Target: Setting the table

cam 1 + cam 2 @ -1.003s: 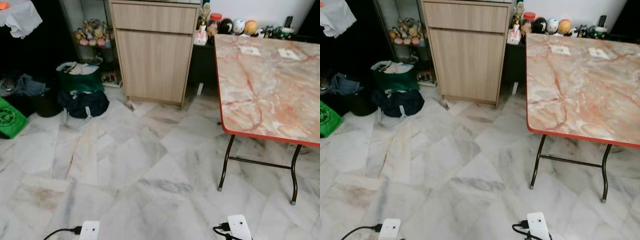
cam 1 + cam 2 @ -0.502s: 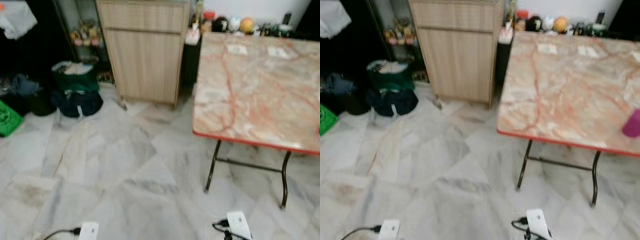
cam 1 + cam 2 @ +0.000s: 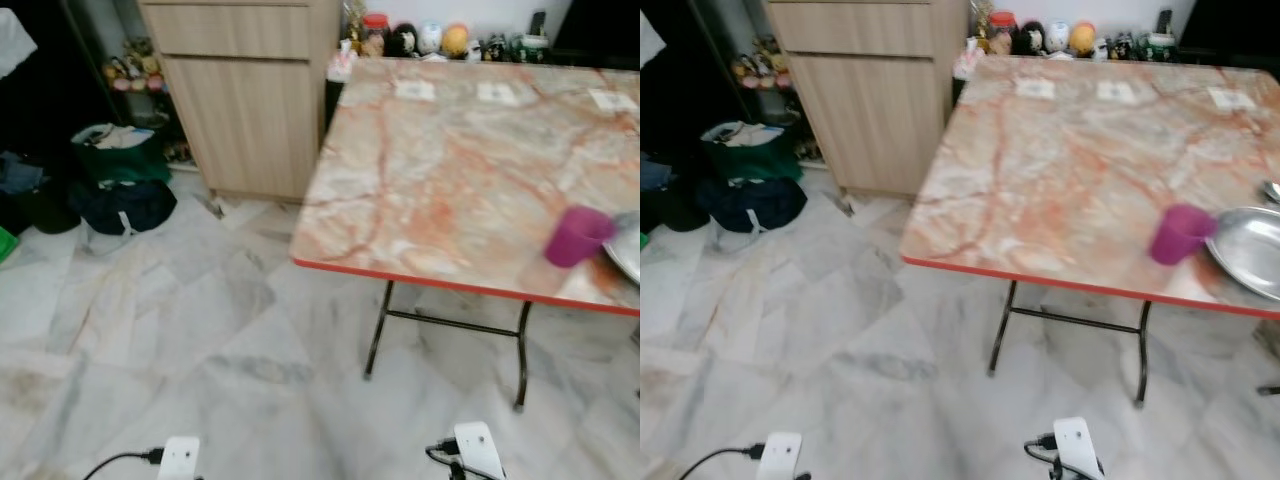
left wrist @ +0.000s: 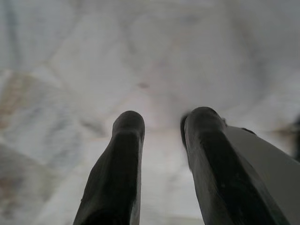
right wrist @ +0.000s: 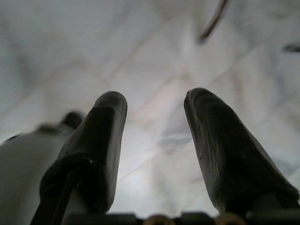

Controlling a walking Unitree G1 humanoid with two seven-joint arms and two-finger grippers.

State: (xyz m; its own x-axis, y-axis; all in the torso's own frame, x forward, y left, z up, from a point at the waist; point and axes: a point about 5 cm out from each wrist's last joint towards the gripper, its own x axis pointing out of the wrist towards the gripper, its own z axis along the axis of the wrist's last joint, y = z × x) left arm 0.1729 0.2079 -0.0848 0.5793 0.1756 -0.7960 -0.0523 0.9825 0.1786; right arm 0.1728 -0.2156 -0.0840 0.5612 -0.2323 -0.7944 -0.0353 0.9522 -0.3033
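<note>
A purple cup point(image 3: 1180, 233) stands upright near the front edge of the marbled, red-rimmed tabletop point(image 3: 1060, 170), just beside a metal plate point(image 3: 1252, 250) that lies near the same edge. Small white cards point(image 3: 414, 90) lie along the far side of the tabletop, and a row of jars and round figurines point(image 3: 420, 38) stands behind it against the wall. To the left of the table is a wooden cabinet point(image 3: 240, 95), with a green bag point(image 3: 122, 152) and a dark bag point(image 3: 122, 205) on the marble floor point(image 3: 180, 330) beside it.

Both sets of jaws hang low over the floor, well below and in front of the cup and plate. The left jaws point(image 4: 161, 124) are parted with nothing between them; the right jaws point(image 5: 154, 105) are likewise spread and empty, pointing down at bare floor tiles.
</note>
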